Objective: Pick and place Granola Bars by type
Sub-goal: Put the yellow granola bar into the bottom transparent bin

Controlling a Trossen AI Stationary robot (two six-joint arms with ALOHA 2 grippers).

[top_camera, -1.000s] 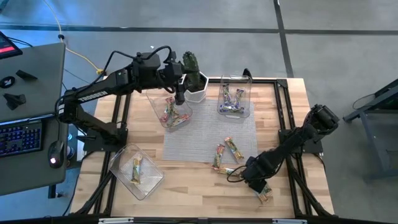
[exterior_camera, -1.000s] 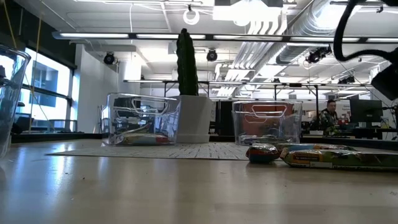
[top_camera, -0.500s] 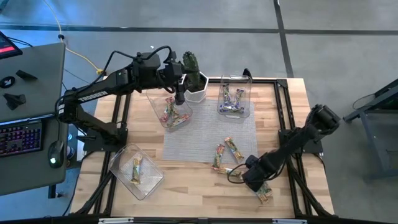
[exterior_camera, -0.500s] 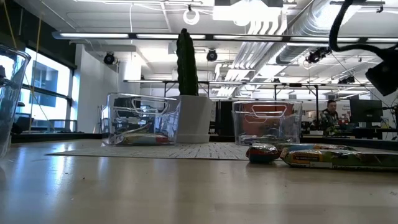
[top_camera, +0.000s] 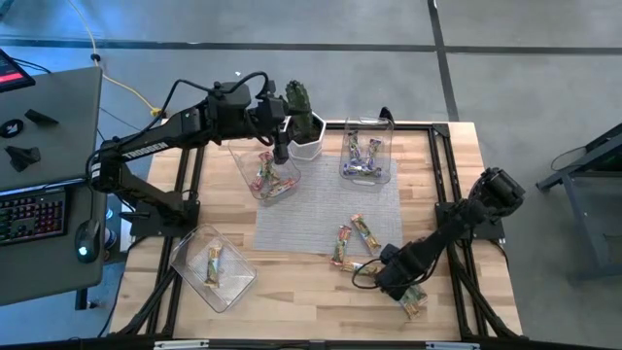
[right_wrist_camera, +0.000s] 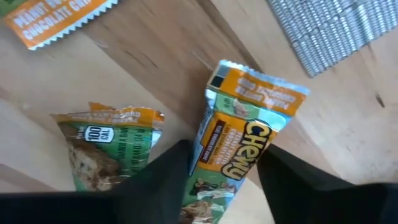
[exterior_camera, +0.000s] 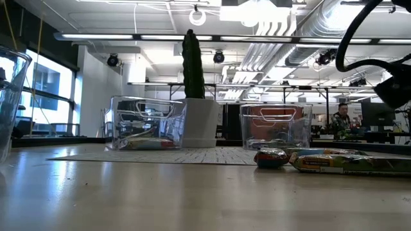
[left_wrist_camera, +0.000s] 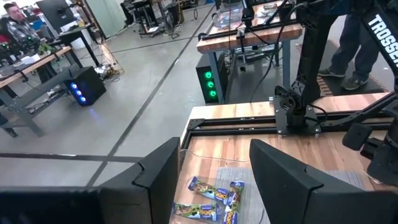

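Observation:
Several loose granola bars (top_camera: 352, 243) with green-and-orange wrappers lie flat at the near edge of the grey mat (top_camera: 326, 209). In the low view the same bars (exterior_camera: 334, 160) show on the tabletop. My right gripper (top_camera: 386, 275) is low beside them and open. In the right wrist view its fingers stand on either side of one bar (right_wrist_camera: 239, 152); a second bar (right_wrist_camera: 102, 152) lies beside it. My left gripper (top_camera: 280, 151) hangs open over the far-left tub (top_camera: 264, 173), which holds red-orange bars. My right gripper's fingers (right_wrist_camera: 171, 180) stand close on either side of the bar's middle, which lies flat on the wood. They run along the bar. I cannot tell whether they touch it.
A far-right tub (top_camera: 366, 156) holds purple bars (left_wrist_camera: 211, 196). A near-left tub (top_camera: 212, 267) holds one bar. A white pot with a cactus (top_camera: 306, 131) stands between the far tubs. One more bar (top_camera: 414, 304) lies near the table's near edge.
My right arm has edged a little toward the table's left, bringing its gripper closer to the loose bars. The bars have not moved.

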